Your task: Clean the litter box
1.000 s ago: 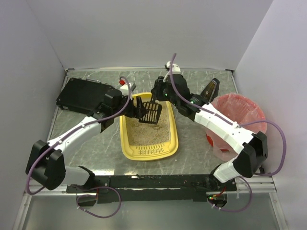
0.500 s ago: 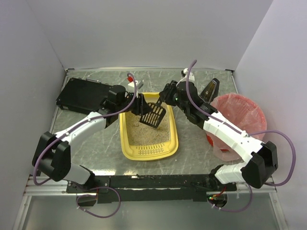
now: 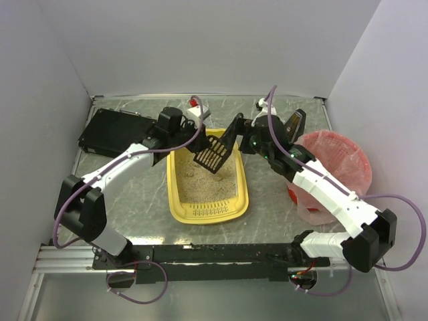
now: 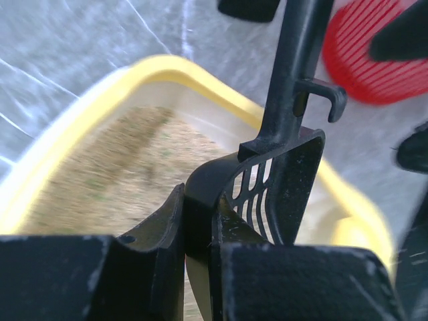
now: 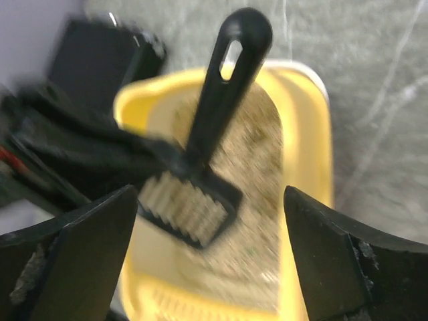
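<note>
Since a second earlier, the right gripper (image 3: 245, 131) had been opened wide, the handle of the scoop (image 3: 214, 154) let go and nothing held. The left gripper (image 3: 198, 146) had been closed on the scoop's side wall. One yellow plastic litter box (image 3: 175, 200), round-cornered and holding sandy beige litter, was set between the two arms, with one red lined bin (image 3: 342, 159) at its right. One black slotted scoop was held tilted above its far end, with one flat black box (image 3: 110, 134) at far left.

Counting now: one litter box (image 3: 207, 214), one black scoop (image 3: 212, 157) (slotted blade), one pink-red bin (image 3: 341, 154), one flat black box (image 3: 107, 134).
</note>
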Motion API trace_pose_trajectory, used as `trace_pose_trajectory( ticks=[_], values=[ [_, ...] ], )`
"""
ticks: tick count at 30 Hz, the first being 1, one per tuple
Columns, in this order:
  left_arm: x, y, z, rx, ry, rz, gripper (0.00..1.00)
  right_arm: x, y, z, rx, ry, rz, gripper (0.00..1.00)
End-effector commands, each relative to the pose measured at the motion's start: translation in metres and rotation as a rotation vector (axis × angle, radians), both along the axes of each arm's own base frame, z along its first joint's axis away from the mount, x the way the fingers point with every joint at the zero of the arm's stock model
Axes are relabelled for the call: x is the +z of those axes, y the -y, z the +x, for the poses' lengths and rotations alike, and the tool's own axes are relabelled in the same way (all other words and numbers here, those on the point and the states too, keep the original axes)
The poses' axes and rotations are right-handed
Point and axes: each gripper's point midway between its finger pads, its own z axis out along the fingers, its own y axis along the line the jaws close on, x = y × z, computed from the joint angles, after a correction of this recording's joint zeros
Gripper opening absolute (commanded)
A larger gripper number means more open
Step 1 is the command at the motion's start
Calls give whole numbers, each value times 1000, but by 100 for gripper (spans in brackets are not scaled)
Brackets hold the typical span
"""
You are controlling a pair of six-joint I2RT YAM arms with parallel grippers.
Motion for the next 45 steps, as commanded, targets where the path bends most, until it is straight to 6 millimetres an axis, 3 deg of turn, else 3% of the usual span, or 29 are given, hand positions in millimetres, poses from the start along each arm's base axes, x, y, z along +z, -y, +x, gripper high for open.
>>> trace_pose_trajectory(
  ticks=[1,4,7,12,20,25,28,35,45],
  values=[
    [26,-7,16,-169,280,206,1,1,33,-45,163,-67,-150,100],
    [16,0,1,-384,345,266,1,3,52,-65,240,-97,-118,100],
    [23,9,-15,-541,397,253,1,10,57,-76,275,-47,-69,100],
    [31,13,-43,-722,451,215,1,40,41,-97,440,61,51,100],
    [30,18,-69,-810,434,176,1,34,21,-101,586,33,145,100],
    [30,25,-63,-815,400,173,1,33,13,-102,655,48,160,97],
    [29,28,-62,-827,379,166,1,23,10,-104,678,-8,171,91],
    [24,30,-61,-821,368,183,1,21,4,-108,710,-39,218,70],
    [23,34,-58,-813,360,197,1,7,5,-99,672,-80,183,53]
  ],
)
